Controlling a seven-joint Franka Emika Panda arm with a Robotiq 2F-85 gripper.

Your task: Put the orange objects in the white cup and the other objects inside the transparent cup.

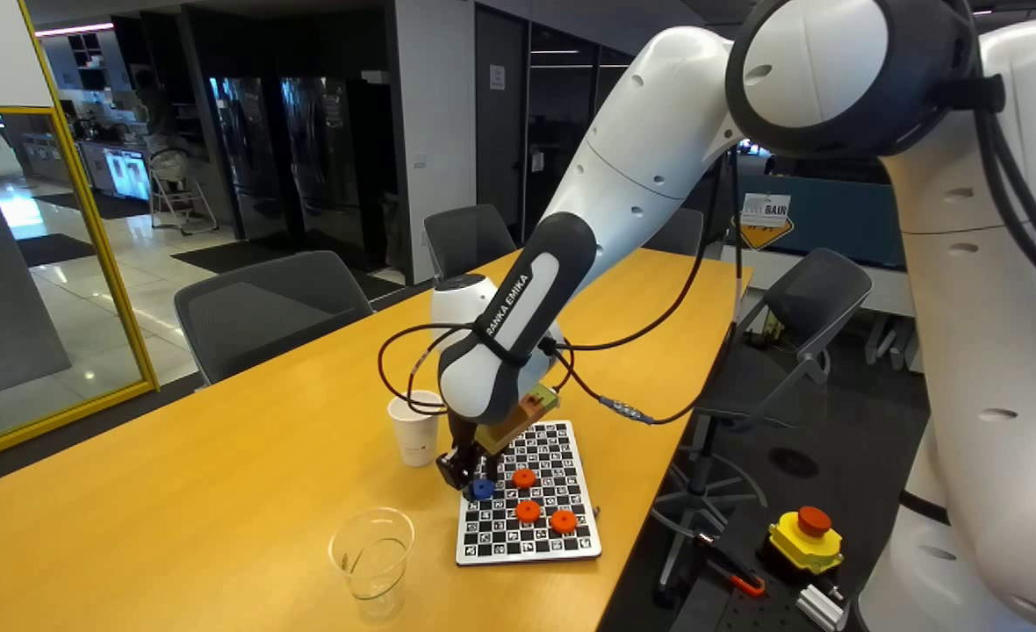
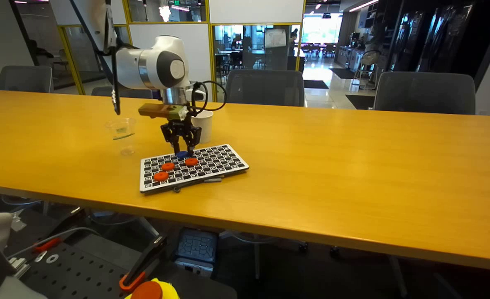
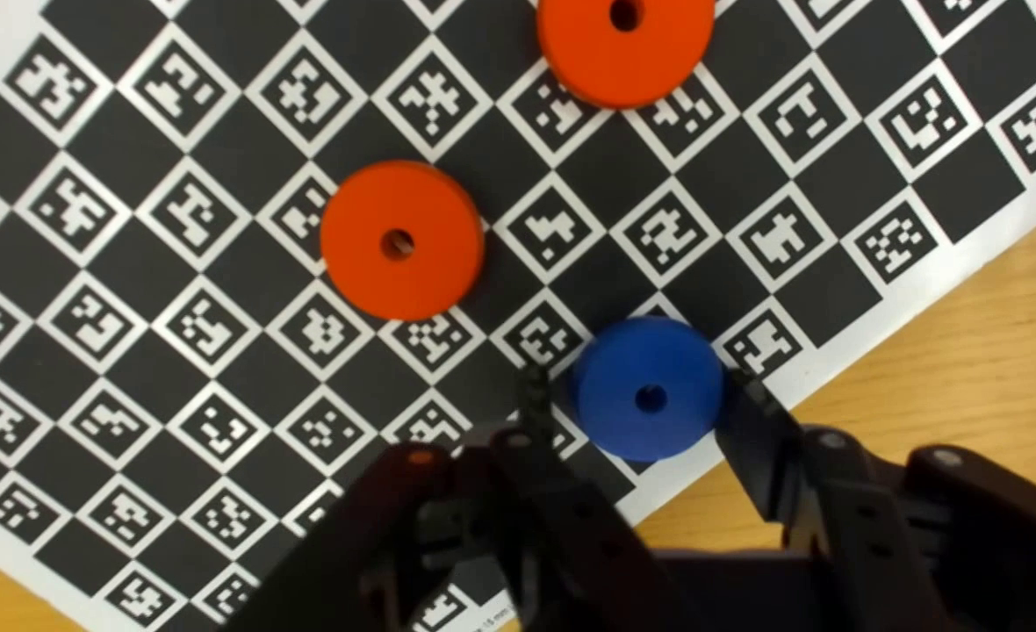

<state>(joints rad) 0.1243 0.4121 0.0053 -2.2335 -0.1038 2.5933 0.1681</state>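
Orange discs [image 3: 413, 219], blue disc [image 3: 645, 373] lie flat — cups [image 1: 415, 436] (both) upright.

The board [image 3: 219, 351] carries a checker pattern of black and white squares, and inside the white ones there are dark codes with white marks. The blue disc [image 3: 648, 369] is of a deep, even tone; the three orange discs [image 1: 528, 511] tend to red. The white cup [image 1: 415, 437] is opaque, whereas the transparent cup [image 1: 372, 558] is colourless, with a thin greenish line. The gripper [image 2: 183, 152] is black, and the worktop [image 2: 353, 166] is honey-yellow with fine wood grain.
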